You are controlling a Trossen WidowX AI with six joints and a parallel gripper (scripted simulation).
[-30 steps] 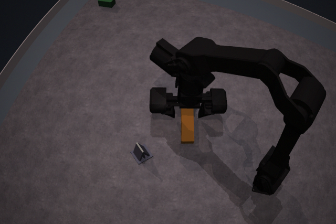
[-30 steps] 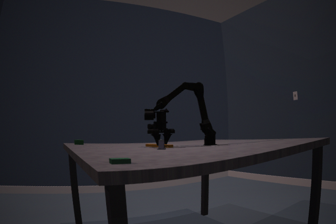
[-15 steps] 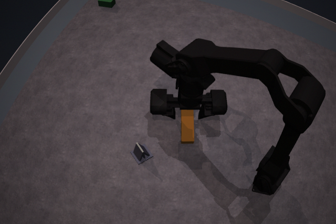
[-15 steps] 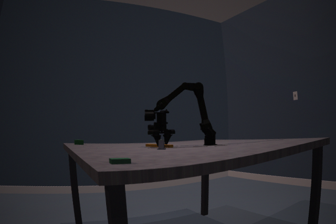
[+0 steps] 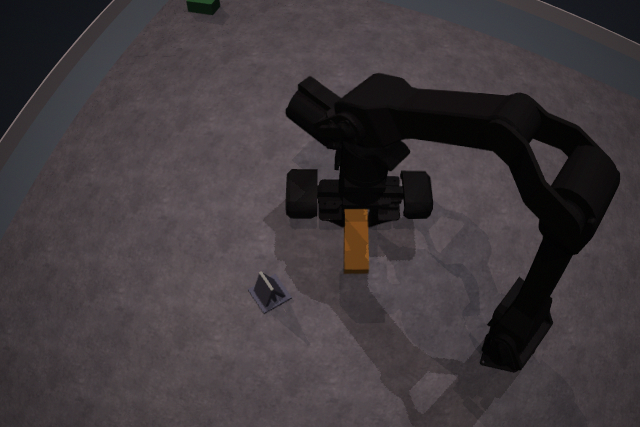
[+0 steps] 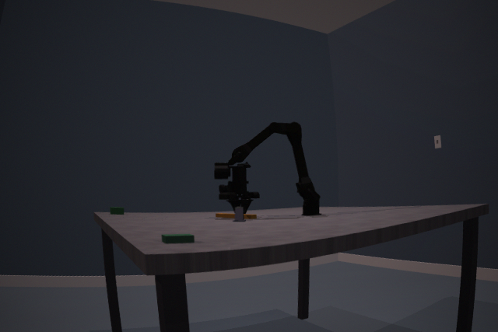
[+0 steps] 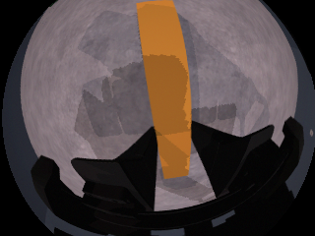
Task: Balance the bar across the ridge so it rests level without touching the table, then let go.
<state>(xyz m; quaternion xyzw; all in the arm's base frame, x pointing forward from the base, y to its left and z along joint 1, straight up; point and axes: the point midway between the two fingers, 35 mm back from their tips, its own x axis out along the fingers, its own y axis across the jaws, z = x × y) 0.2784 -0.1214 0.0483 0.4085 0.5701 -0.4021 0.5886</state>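
The gripper (image 7: 173, 151) has clamped the orange bar (image 5: 356, 241) near its middle (lying flat); lifting, carrying to the ridge (image 5: 269, 289) and releasing remain.

Bar (image 5: 356, 246) flat on table (image 5: 129, 179), middle part between gripper (image 7: 173, 151) fingers; ridge (image 5: 269, 289) apart, beside one of bar's ends.
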